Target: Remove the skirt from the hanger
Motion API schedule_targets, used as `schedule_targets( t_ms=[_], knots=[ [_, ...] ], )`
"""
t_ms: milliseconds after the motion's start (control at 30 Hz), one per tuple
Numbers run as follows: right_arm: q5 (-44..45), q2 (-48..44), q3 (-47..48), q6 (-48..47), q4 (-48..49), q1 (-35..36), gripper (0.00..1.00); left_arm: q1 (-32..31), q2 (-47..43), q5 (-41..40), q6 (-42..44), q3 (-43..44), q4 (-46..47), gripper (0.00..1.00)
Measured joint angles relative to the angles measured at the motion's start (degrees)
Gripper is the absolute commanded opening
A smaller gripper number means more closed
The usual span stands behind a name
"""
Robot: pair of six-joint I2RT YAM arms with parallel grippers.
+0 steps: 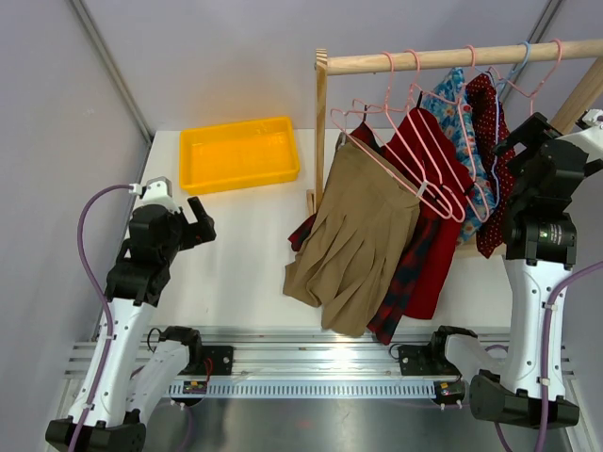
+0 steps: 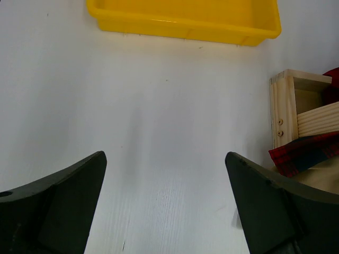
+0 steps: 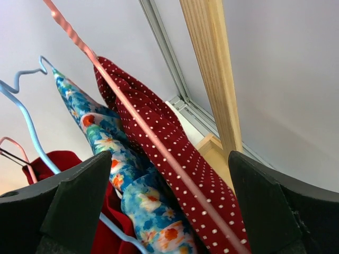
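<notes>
Clearly, the task is at its beginning: no garment is off its hanger yet. All the clothes hang from the wooden rod [image 1: 452, 58] of the rack at the far right corner of the bench [image 1: 245, 282].

The task does not say which skirt is meant. I judge it is the dotted skirt [image 3: 175, 137], because the right gripper [image 3: 168, 159], raised at the right edge, points to it. This skirt hangs on a pink hanger [image 3: 132, 108] at the right end of the rod, just beside a floral garment [image 3: 108, 145]. The jaws of the right gripper are wide apart and hold nothing. In the wrist view, cloth and hanger wire lie between them, but I cannot tell if anything touches.

The left gripper [image 2: 165, 169] hovers well above the bench near the left edge, also wide open and empty, with a yellow tray [image 2: 185, 29] beyond it toward the far left corner. A tan skirt [image 1: 363, 226] hangs nearer the left end of the rod.

What is left is almost everything: to grip the skirt, pull it free of the hanger and lay it down.
</notes>
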Motion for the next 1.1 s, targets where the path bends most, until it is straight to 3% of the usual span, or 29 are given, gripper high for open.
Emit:
schedule_targets(
  t_ms=[400, 433, 500, 600, 633, 700, 733, 800, 1100],
  knots=[
    [-0.1, 5.7, 3.0, -0.1, 3.4, 0.0, 0.98, 0.0, -0.6, 0.0, 0.0, 0.0, 0.0, 0.99],
    [-0.1, 6.8, 3.5, -0.1, 3.5, 0.0, 0.95, 0.0, -0.6, 0.0, 0.0, 0.0, 0.0, 0.99],
    [-0.1, 8.7, 4.3, -0.3, 3.6, 0.0, 0.73, 0.0, -0.6, 0.0, 0.0, 0.0, 0.0, 0.99],
    [-0.2, 10.4, 4.4, -0.3, 3.7, 0.0, 0.60, 0.0, -0.6, -0.2, 0.0, 0.0, 0.0, 0.99],
    [-0.2, 10.8, 4.4, -0.3, 3.7, 0.0, 0.44, 0.0, -0.6, -0.2, 0.0, 0.0, 0.0, 0.99],
    [-0.8, 11.4, 4.4, -0.3, 3.8, 0.0, 0.30, 0.0, -0.6, -0.2, 0.0, 0.0, 0.0, 0.99],
    [-1.2, 11.5, 4.4, -0.4, 4.0, 0.0, 0.14, 0.0, -0.6, -0.2, 0.0, 0.0, 0.0, 0.99],
    [-2.7, 11.5, 4.4, -0.5, 4.8, 0.4, 0.01, 0.0, -0.6, -0.3, 0.0, 0.0, 0.0, 0.99],
    [-3.1, 11.3, 5.3, 0.4, 4.1, 0.2, 0.00, 0.0, -0.6, -0.9, 0.0, 0.0, 0.0, 0.99]
  ],
)
